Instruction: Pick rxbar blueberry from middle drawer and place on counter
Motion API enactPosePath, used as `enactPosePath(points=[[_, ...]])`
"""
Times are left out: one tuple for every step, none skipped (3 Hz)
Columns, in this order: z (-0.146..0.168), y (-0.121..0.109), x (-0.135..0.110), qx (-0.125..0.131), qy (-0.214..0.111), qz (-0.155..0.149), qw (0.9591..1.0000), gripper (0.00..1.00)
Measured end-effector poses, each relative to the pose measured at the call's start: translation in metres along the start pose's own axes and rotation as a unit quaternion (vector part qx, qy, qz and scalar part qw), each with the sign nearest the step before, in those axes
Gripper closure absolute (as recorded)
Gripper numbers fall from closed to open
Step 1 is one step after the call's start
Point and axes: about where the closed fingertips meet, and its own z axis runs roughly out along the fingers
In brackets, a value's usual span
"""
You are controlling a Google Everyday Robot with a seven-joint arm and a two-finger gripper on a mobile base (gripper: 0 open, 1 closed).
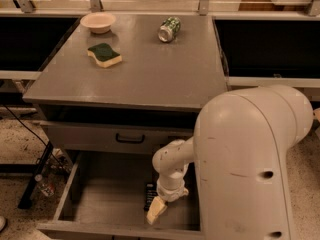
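Down inside the pulled-out middle drawer (107, 202), a wide shallow grey one with low side walls, the robot's pale claw (156, 213) hangs close to the flat grey floor, near the front edge. It is released, its jaws fully open. The rxbar blueberry (149, 196), a small flat bar in a dark navy-black wrapper, lies on the drawer floor directly behind the claw and slightly to the image-left of it. The claw's tip overlaps the bar's near end in the view, though contact cannot be confirmed. Above the claw rises the rounded white wrist (172, 166), joining the bulky white arm housing (250, 159) that fills the space to the claw's image-right.

Higher and further back from the claw sits a closed grey drawer front with a black handle (130, 138). Above that spreads the large matte grey tabletop (155, 74). Far beyond the claw on that surface, a green-topped yellow sponge (105, 55) lies toward the image-left. A shallow cream bowl (98, 22) rests behind it near the back corner. A green-and-white drinks can (169, 29) lies on its side almost straight back from the claw.
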Motion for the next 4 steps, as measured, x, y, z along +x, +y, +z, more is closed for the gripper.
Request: enactPosePath(points=[[0.0041, -0.0025, 0.0226, -0.017, -0.017, -0.005, 0.9997, 0.0], [0.0044, -0.0028, 0.0224, -0.016, -0.015, -0.001, 0.9998, 0.0], [0.0061, -0.0049, 0.0213, -0.009, -0.004, 0.029, 0.9995, 0.0], [0.0112, -0.0028, 0.0166, -0.001, 0.004, 0.048, 0.9989, 0.0]])
